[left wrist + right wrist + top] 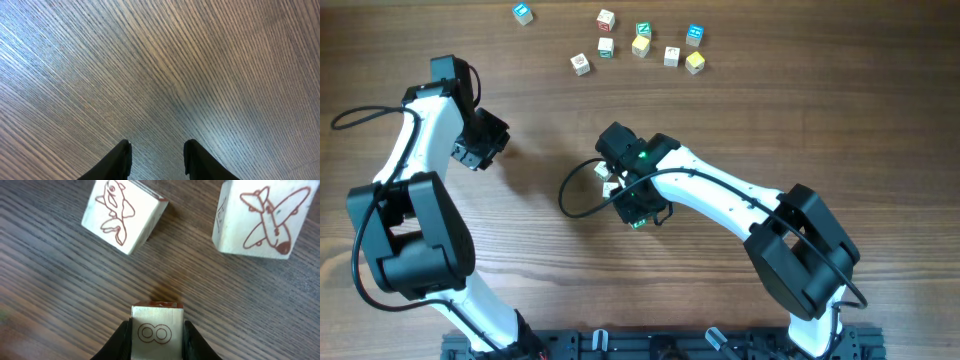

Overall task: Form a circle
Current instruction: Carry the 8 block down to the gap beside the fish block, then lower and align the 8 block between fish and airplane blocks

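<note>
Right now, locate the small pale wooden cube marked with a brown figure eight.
The figure-eight cube is bottom centre in the right wrist view, gripped by the right gripper, with the fish cube and aeroplane cube apart beyond it.

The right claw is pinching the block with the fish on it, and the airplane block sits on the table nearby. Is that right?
Not quite. The right claw is pinching the block with an 8 on it; the fish block lies loose on the table near the airplane block. The right wrist view shows it.
</note>
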{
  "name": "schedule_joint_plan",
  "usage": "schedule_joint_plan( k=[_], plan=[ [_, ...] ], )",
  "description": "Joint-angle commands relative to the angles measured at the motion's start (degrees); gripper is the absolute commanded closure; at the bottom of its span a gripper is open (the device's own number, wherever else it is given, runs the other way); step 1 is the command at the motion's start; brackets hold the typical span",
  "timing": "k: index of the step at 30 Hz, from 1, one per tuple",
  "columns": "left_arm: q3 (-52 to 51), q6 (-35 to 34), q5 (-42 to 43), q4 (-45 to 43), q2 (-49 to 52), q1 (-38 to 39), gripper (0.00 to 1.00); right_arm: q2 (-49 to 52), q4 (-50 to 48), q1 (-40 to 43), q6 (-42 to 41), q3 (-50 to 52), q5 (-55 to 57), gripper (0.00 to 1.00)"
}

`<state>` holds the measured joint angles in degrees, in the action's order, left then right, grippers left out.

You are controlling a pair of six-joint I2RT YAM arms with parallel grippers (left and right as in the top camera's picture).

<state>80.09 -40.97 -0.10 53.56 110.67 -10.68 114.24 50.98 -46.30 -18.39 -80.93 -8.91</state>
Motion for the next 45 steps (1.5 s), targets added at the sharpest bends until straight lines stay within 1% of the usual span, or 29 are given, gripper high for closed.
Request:
schedule_joint_plan(
  k=[1, 8, 11, 16, 21, 23, 24, 26, 27, 29, 30, 31, 32, 35, 37, 39, 43, 45],
  plan=[
    [0.81, 0.24, 0.09, 0.0, -1.18, 0.07, 0.63, 0.44, -0.5, -0.02, -1.07, 0.15, 1.05, 0.77],
    [0.81, 0.24, 0.09, 0.0, -1.18, 0.07, 0.63, 0.44, -0.98, -0.02, -1.07, 0.15, 1.05, 0.7],
    [0.81, 0.24, 0.09, 0.0, -1.18, 0.07, 0.62, 0.44, -0.96, -0.02, -1.09, 0.15, 1.03, 0.6],
    [0.81, 0.24, 0.09, 0.0, -1.18, 0.07, 0.62, 0.44, -0.98, -0.02, -1.09, 0.15, 1.03, 0.59],
    [0.81, 0.24, 0.09, 0.0, -1.18, 0.07, 0.62, 0.44, -0.9, -0.02, -1.33, 0.15, 1.29, 0.61],
    [0.81, 0.24, 0.09, 0.0, -1.18, 0.07, 0.62, 0.39, -1.03, -0.02, -1.16, 0.15, 1.22, 0.61],
    [0.81, 0.24, 0.09, 0.0, -1.18, 0.07, 0.62, 0.04, -0.85, 0.04, 0.63, -0.76, 1.33, 0.6],
    [0.81, 0.26, 0.07, 0.0, -1.18, 0.07, 0.62, -2.29, -0.79, 0.79, 0.35, -3.43, 2.08, 0.6],
    [0.81, 0.26, 0.07, 0.0, -1.18, 0.07, 0.62, -3.37, -0.61, 1.01, 0.33, -3.78, 2.08, 0.6],
    [0.81, 0.26, 0.07, 0.0, -1.18, 0.07, 0.62, -5.11, 1.07, 1.29, 0.11, -3.78, 1.92, 0.65],
    [0.81, 0.26, 0.07, 0.0, -1.18, 0.07, 0.62, -5.51, 2.93, 1.27, 0.04, -3.78, 1.14, 0.71],
    [0.81, 0.26, 0.07, 0.0, -1.18, 0.07, 0.62, -5.51, 5.53, 1.27, -0.24, -3.78, -0.09, 0.87],
    [0.81, 0.26, 0.07, 0.0, -1.18, 0.07, 0.62, -5.31, 8.31, 1.27, -0.28, -3.61, -1.57, 0.96],
    [0.81, 0.26, 0.07, 0.0, -1.18, 0.07, 0.62, -5.16, 10.36, 0.81, -2.8, -0.92, -5.66, 0.96],
    [0.81, 0.26, 0.07, 0.0, -1.18, 0.07, 0.61, -5.14, 9.66, 0.37, -6.71, 2.19, -6.21, 0.96],
    [0.81, 0.26, 0.07, 0.0, -1.18, 0.07, 0.62, -5.14, 7.26, 0.07, -8.83, 5.09, -6.99, 0.96],
    [0.81, 0.26, 0.09, 0.0, -1.18, 0.07, 0.62, -5.05, 1.75, -0.24, -8.92, 10.75, -12.92, 0.96],
    [0.81, 0.26, 0.09, 0.0, -1.18, 0.07, 0.62, -5.05, 0.26, -0.24, -9.25, 12.07, -13.68, 0.96]
  ],
)
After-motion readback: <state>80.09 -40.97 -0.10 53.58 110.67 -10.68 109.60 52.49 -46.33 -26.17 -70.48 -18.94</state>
